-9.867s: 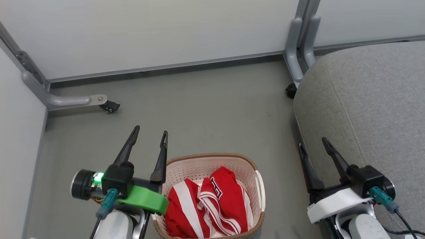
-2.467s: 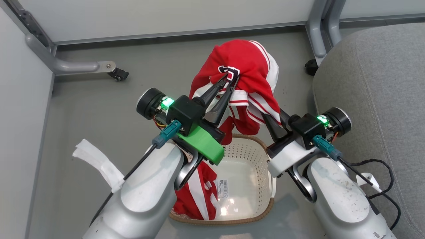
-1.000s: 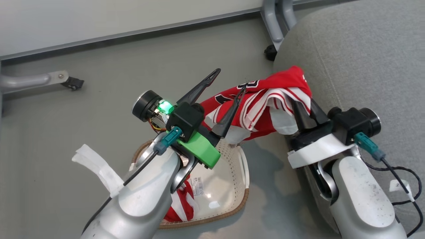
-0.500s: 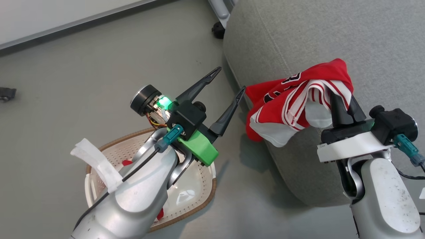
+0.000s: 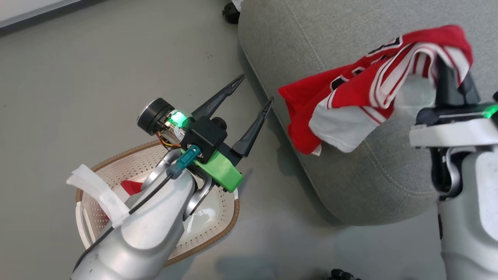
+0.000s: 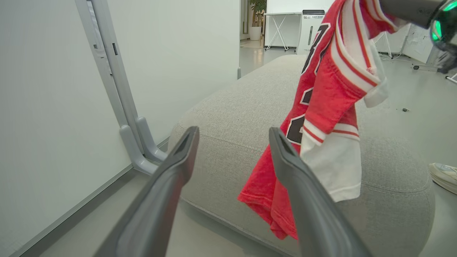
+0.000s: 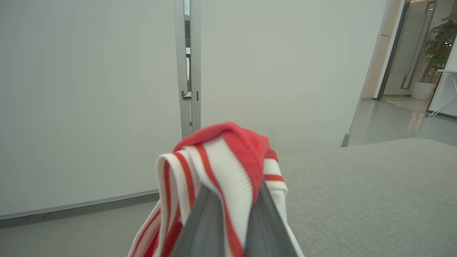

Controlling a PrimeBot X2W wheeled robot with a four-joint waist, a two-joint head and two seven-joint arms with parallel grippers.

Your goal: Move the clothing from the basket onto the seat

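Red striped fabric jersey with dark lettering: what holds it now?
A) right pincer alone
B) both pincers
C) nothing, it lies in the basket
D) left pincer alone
A: the right pincer is shut on the red striped fabric jersey above the grey upholstered seat, while the left pincer stands open, holding nothing.

The red, white-striped garment (image 5: pixel 350 91) is soft ribbed knit cloth, the large rounded grey seat cushion (image 5: pixel 311 31) is matt, coarse woven fabric, and the cream-white perforated basket (image 5: pixel 212 229) is glossy plastic whose brown rim looks woven, perhaps moulded.
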